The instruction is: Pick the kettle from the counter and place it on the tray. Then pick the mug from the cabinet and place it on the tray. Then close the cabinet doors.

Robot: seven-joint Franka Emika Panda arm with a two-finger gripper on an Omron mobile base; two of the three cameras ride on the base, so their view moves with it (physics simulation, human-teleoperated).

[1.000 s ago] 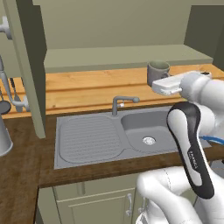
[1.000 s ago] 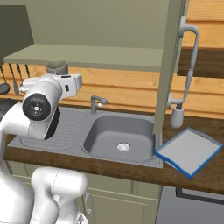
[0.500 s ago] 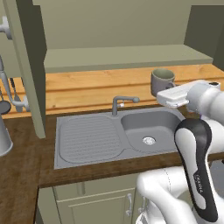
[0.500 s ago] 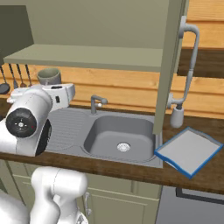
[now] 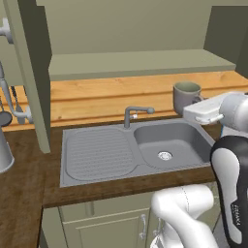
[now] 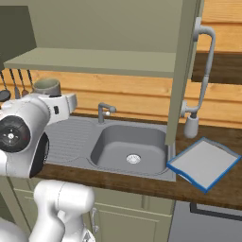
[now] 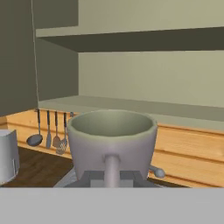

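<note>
A grey-beige mug (image 5: 186,94) (image 6: 46,86) hangs in the air over the back of the sink, below the cabinet's pale green shelf (image 5: 135,63). My gripper (image 7: 111,175) is shut on its loop handle, and in the hand view the mug (image 7: 111,135) stands upright right in front of the camera. The light grey tray (image 6: 203,163) with a blue rim lies bare on the dark wood counter (image 6: 142,184), right of the sink. Both olive-green cabinet doors (image 5: 29,72) (image 6: 182,71) stand open. The kettle is partly in view.
A grey steel sink (image 5: 167,145) with a ribbed drainboard (image 5: 97,152) and a tap (image 5: 133,114) lies below the mug. The large pale grey kettle (image 5: 4,150) stands on the counter at left. Utensils (image 7: 48,131) hang on the wooden back wall. A curved silver handle (image 6: 208,56) sticks out from the right door.
The mug has come off the cabinet shelf with my gripper, moving down and back toward the robot. The sink, tray and doors have stayed put.
</note>
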